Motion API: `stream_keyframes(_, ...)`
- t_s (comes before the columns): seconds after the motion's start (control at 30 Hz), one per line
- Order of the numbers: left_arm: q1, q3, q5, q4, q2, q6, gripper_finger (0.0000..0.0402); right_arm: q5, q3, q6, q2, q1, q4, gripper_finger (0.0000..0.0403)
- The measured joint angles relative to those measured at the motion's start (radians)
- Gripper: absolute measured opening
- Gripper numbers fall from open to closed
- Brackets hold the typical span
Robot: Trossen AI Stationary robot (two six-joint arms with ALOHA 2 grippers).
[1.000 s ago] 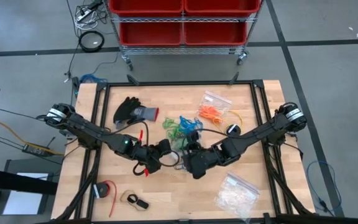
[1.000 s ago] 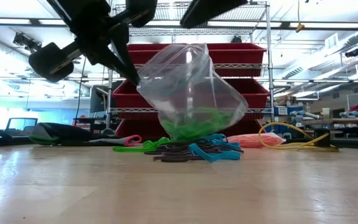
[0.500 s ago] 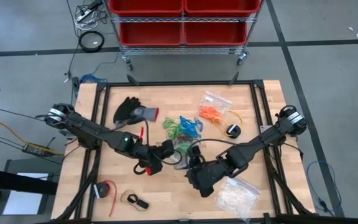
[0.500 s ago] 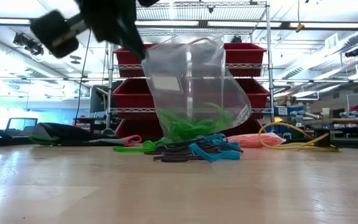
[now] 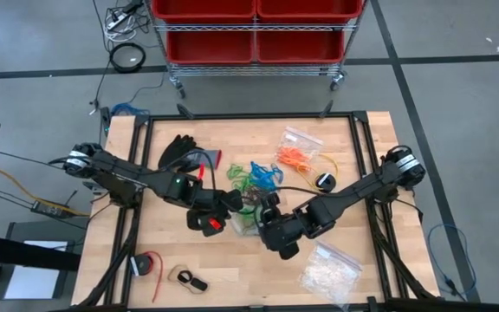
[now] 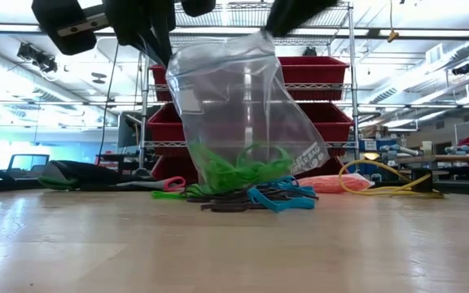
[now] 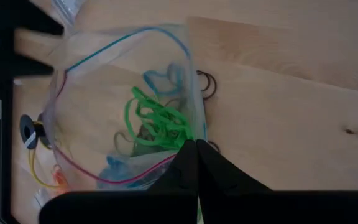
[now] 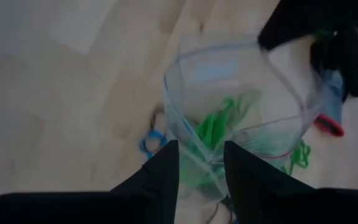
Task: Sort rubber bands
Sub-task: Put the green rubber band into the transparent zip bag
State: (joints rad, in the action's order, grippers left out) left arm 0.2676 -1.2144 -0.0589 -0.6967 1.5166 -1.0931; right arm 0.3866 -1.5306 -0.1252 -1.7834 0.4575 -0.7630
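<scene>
Left gripper (image 7: pixel 194 144), jaws clamped on the clear bag's (image 6: pixel 234 114) rim, holds it upright over the surface; green rubber bands (image 6: pixel 236 171) inside. Right gripper (image 8: pixel 201 163) is back at the opposite rim, jaws apart, apparently straddling it.

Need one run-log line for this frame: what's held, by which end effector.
left end effector: shut on clear bag rim | right end effector: open, at opposite rim | bag contents: green rubber bands | bag held upright over table
</scene>
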Motion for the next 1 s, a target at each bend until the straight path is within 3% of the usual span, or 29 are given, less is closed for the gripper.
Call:
stream_keyframes(0.27,0.0,0.0,0.001,-0.003,0.0,-0.001,0.0,0.007,0.006,-0.113,0.001,-0.003,0.162,0.0112)
stream_keyframes(0.7,0.0,0.001,0.0,0.0,0.0,-0.001,0.0,-0.118,0.01,-0.082,-0.061,-0.049,0.062,0.0109)
stream_keyframes(1.0,0.0,0.001,0.0,-0.013,0.0,0.001,0.0,-0.018,-0.005,-0.079,-0.076,-0.056,-0.013,0.0105)
